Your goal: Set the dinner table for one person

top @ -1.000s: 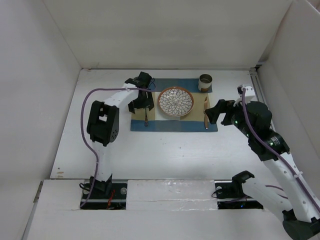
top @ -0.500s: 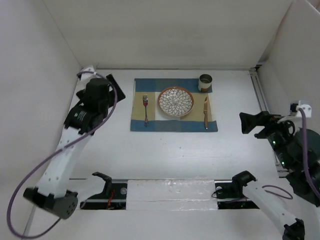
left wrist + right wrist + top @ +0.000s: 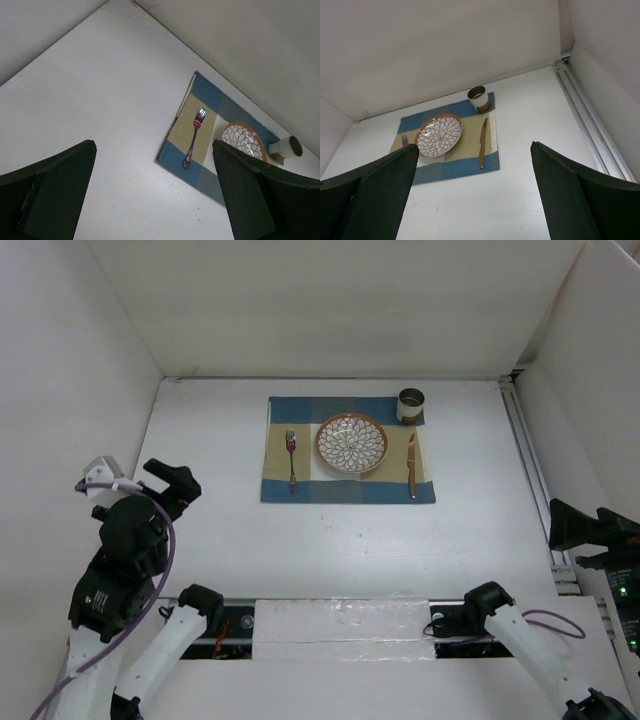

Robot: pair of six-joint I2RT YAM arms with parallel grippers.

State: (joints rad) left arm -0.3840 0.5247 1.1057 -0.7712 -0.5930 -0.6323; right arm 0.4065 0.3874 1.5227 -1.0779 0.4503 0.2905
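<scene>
On the white dinner table [image 3: 330,540] lies a blue-and-tan checked placemat [image 3: 300,490]. On it are a patterned plate [image 3: 351,443], a fork [image 3: 291,460] to its left, a copper knife [image 3: 411,465] to its right and a cup [image 3: 411,405] at the far right corner. My left gripper [image 3: 170,485] is open and empty, near the table's left side, well away from the mat. My right gripper [image 3: 575,525] is open and empty at the right edge. The left wrist view shows the fork [image 3: 194,137] and plate [image 3: 242,142]. The right wrist view shows the plate [image 3: 438,135], knife [image 3: 483,136] and cup [image 3: 478,97].
White wall panels [image 3: 330,310] enclose the table at the back and both sides. A metal rail [image 3: 525,455] runs along the right edge. The arm bases [image 3: 210,615] sit along the near edge with taped strips between them.
Both arms have pulled back from the placemat toward the near edge, the left from beside the fork, the right from beside the knife. The setting itself has not moved.
</scene>
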